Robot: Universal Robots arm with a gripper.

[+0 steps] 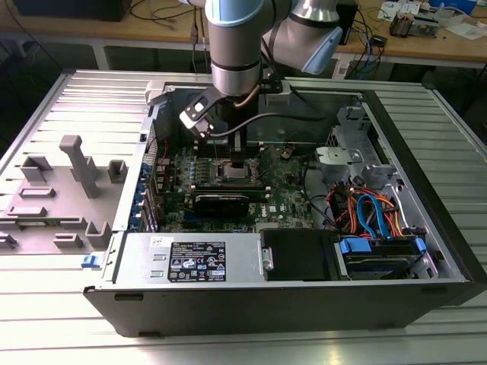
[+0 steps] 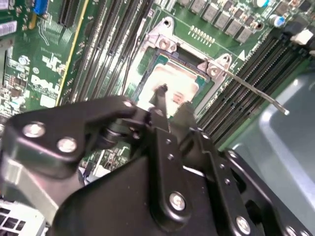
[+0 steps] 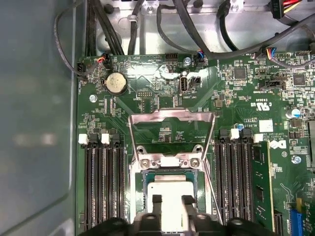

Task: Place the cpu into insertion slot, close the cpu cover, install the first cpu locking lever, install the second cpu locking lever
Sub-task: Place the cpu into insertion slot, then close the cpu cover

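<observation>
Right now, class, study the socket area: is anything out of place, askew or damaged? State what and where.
Nothing looks damaged. The cpu cover is swung open, lying back off the insertion slot, where the cpu sits square under the open fingers. One thin locking lever juts out unlatched across the memory slots.

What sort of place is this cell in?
Probably a robotics lab: an open desktop PC case lies on a slatted metal table, a robot arm reaches into it, and wooden workbenches behind carry cables.
</observation>
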